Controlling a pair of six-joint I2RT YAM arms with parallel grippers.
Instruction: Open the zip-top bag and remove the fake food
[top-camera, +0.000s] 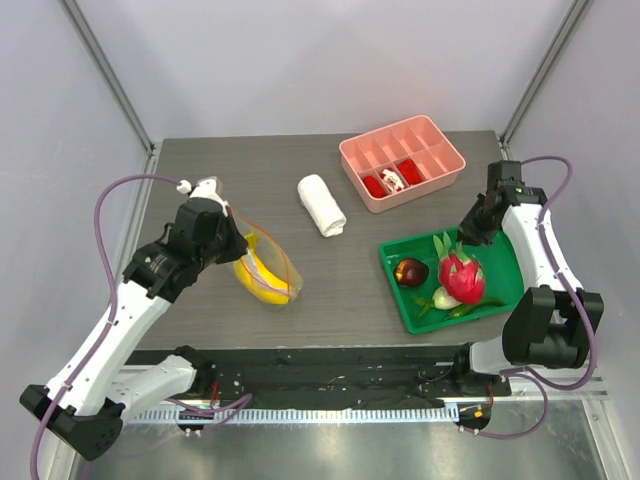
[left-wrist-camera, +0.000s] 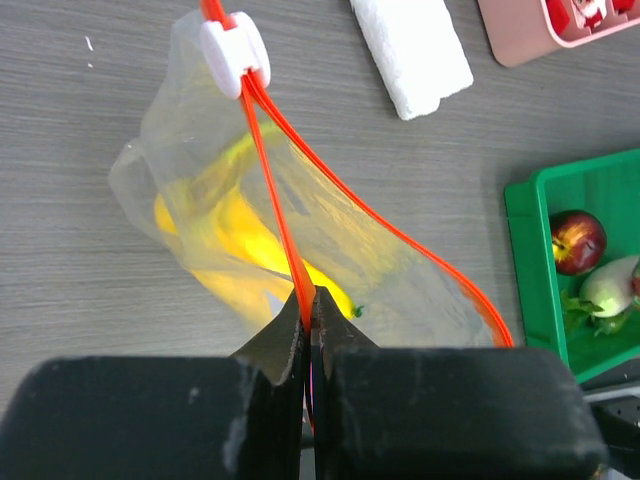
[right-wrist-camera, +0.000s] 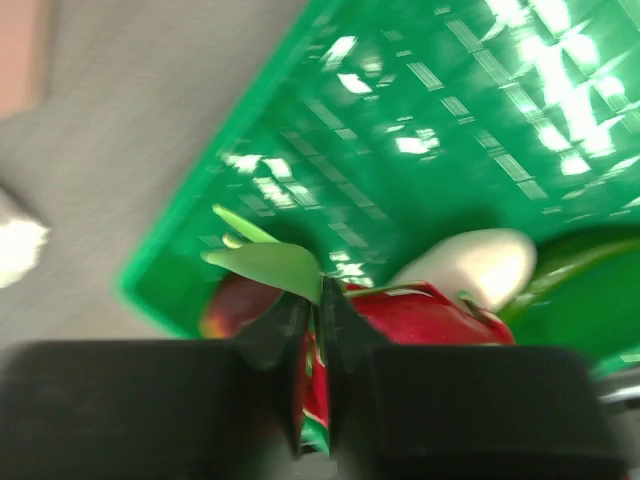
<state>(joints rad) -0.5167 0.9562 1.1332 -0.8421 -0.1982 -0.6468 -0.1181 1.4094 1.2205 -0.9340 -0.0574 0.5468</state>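
Jaws of the left gripper (top-camera: 237, 243) are pinching the bag (top-camera: 270, 262) by its top edge in the overhead view. The bag is sagging onto the table (top-camera: 250, 170) left of centre, with the banana (top-camera: 262, 282) inside. The right gripper (top-camera: 470, 235) is hovering over the green tray (top-camera: 398, 298), where the dragon fruit (top-camera: 461, 279), red fruit (top-camera: 410, 271) and white vegetable (top-camera: 446, 297) are lying.

From the left wrist, the fingers are pressing together on the orange zip strip (left-wrist-camera: 268, 165). The bag's mouth is gaping open beside it and the slider (left-wrist-camera: 235, 52) is sitting at the far end. The film is looking thin, limp and slippery, so that stiffer strip is probably the best place to grip. The banana is likely light, hard and smooth, and best taken across its middle through the mouth.

From the right wrist, everything is blurring. The jaws are standing almost together just over the dragon fruit, with a red-green sliver showing in the slit. Whether they are pinching it, I cannot tell.
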